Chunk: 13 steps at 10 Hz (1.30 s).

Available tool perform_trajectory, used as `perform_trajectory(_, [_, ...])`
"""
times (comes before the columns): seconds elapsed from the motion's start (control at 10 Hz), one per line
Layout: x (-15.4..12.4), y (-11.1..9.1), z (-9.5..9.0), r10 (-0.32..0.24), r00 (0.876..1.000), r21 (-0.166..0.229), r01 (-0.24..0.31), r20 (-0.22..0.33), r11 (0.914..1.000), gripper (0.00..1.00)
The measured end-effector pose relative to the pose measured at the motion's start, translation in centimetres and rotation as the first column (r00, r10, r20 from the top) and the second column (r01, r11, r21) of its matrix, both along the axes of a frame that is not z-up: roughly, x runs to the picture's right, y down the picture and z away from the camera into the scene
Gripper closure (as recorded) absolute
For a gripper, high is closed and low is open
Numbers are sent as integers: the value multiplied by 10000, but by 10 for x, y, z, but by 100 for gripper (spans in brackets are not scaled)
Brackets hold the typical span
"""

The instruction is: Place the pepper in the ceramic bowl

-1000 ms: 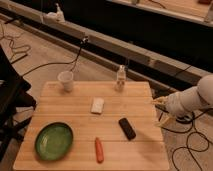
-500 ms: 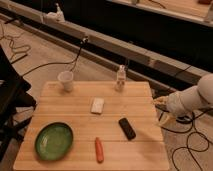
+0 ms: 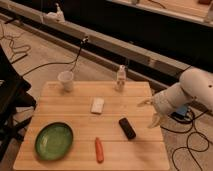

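Observation:
The pepper is a small slender orange-red piece lying on the wooden table near its front edge, in the middle. The ceramic bowl is a round green dish at the front left of the table, a short way left of the pepper. My gripper sits at the table's right edge on a white arm reaching in from the right. It is well to the right of the pepper and holds nothing.
A black oblong object lies right of the pepper. A white flat block lies mid-table. A white cup stands at the back left and a small bottle at the back edge. Cables run on the floor.

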<state>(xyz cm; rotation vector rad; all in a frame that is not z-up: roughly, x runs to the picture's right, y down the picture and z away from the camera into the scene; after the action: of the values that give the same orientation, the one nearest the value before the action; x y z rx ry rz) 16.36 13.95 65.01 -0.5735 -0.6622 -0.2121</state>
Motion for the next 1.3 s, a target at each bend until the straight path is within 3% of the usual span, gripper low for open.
perform_trajectory(0.2, [-38, 21, 0, -937, 9918, 108, 931, 869, 9956, 34])
perform_trajectory(0.4, [-76, 48, -3, -1579, 9734, 242, 1561, 1659, 9874, 34])
perform_trajectory(0.7, [-120, 87, -20, -2096, 9334, 117, 2156, 2912, 9764, 34])
perform_trajectory(1.3, [-120, 90, -20, -2240, 9288, 79, 2320, 2953, 9727, 34])
